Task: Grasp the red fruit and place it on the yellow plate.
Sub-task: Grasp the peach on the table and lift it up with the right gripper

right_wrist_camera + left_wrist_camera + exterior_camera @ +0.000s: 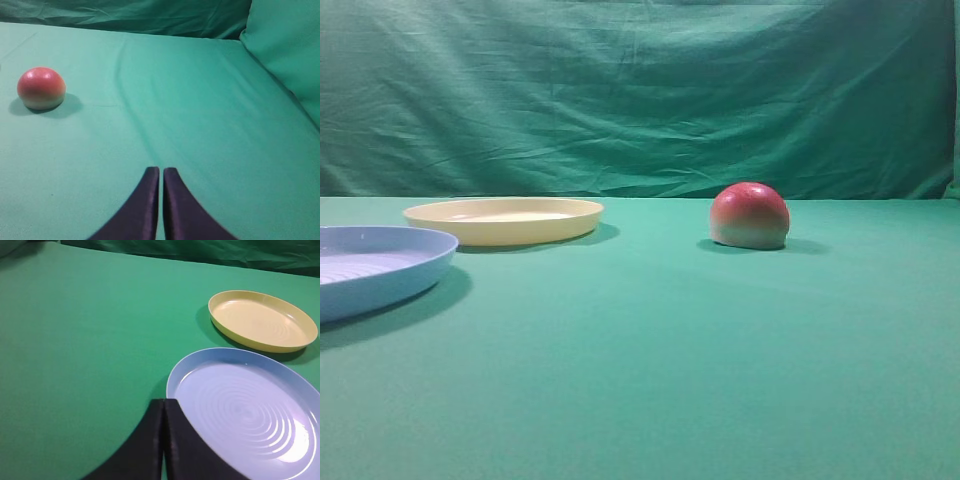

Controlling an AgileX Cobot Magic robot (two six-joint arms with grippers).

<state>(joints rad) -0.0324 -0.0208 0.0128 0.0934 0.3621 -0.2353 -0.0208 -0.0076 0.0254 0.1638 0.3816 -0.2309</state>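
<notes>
The red fruit (749,215) sits flat side down on the green cloth, right of centre; the right wrist view shows the fruit (41,88) far off to the upper left. The yellow plate (504,219) lies empty to the fruit's left, and in the left wrist view the plate (261,320) is at upper right. My right gripper (161,170) is shut on nothing, well short of the fruit. My left gripper (164,401) is also shut and empty, its tips over the near rim of the blue plate. Neither gripper shows in the exterior view.
A light-blue ridged plate (375,268) lies at the left edge, in front of the yellow one; in the left wrist view it (250,407) is just beyond my fingertips. A green cloth backdrop (640,95) hangs behind the table and folds in on the right (285,45).
</notes>
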